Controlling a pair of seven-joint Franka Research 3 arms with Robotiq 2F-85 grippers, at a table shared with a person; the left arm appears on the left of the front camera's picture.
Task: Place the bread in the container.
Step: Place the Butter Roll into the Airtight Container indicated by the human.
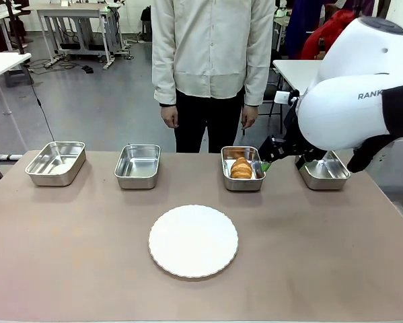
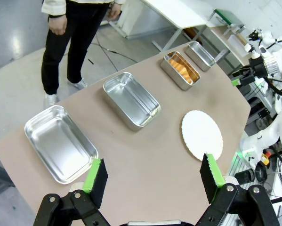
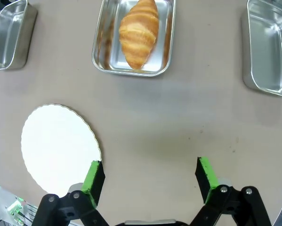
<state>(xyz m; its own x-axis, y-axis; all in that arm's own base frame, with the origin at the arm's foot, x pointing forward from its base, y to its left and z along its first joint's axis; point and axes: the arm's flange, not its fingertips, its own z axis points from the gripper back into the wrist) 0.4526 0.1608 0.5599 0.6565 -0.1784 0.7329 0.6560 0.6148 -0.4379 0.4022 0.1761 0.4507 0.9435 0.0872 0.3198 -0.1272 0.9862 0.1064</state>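
Observation:
The bread (image 1: 241,168), a golden-brown croissant, lies inside the container (image 1: 243,188), the third steel pan from the left along the table's far side. My right gripper (image 1: 268,160) hovers just right of that pan. In the right wrist view the bread (image 3: 138,30) rests in the container (image 3: 131,71) well ahead of my right gripper (image 3: 150,174), which is open and holds nothing. My left gripper (image 2: 152,172) stands open and empty high above the table's left end, with the bread (image 2: 181,69) far off in its container (image 2: 171,77).
A round white plate (image 1: 193,241) sits mid-table. Empty steel pans stand at the far left (image 1: 56,162), left of centre (image 1: 138,165) and far right (image 1: 324,171). A person (image 1: 211,67) stands behind the far edge, hands hanging down.

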